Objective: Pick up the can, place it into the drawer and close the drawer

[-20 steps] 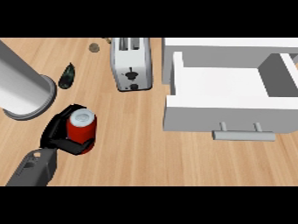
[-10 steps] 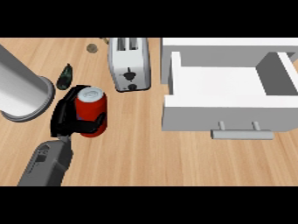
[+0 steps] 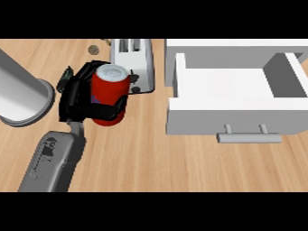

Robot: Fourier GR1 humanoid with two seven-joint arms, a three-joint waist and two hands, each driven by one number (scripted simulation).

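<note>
The red can [image 3: 109, 90], with a silver top, is tilted and held above the wooden counter, just left of the toaster. My left hand [image 3: 76, 97] is shut on it, black fingers curled round its body, and the grey forearm runs down to the lower left. The white drawer [image 3: 230, 119] stands pulled open at the right, its inside showing nothing in it, with a grey handle [image 3: 248, 136] on its front. A strip of counter separates the can from the drawer's left wall. My right hand does not show.
A silver toaster [image 3: 133, 56] stands at the back, right beside the held can. A tall grey cylinder [image 3: 9, 85] stands at the left. A small dark object [image 3: 66, 74] peeks out behind my hand, and a small round item [image 3: 94, 48] lies near the back edge.
My left hand closed on the can, lifted it off the counter and carried it up and to the right, toward the toaster. The drawer has not moved.
</note>
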